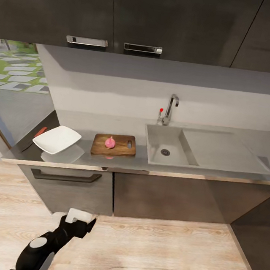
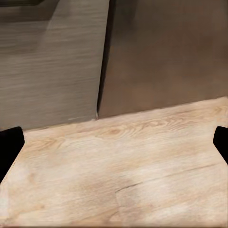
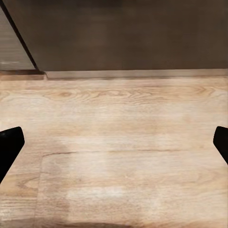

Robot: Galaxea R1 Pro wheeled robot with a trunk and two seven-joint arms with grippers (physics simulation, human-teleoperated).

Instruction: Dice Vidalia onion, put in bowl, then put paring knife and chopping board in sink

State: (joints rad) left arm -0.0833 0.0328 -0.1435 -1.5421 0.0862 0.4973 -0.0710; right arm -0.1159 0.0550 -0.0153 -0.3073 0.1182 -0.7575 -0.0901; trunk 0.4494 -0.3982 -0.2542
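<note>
A pinkish onion rests on the dark-brown chopping board on the grey countertop. Left of the board is the white squarish bowl. The red handle of the paring knife pokes out behind the bowl's far left side; its blade is hidden. The grey sink with drainboard lies right of the board, its basin empty. My left gripper hangs low over the wooden floor in front of the cabinets, open and empty. My right gripper is also open above the floor, holding nothing.
A chrome tap with a red knob stands behind the sink. Dark upper cabinets overhang the counter. Below it are a drawer with a dark handle and cabinet doors. A glass door at the left shows a garden path.
</note>
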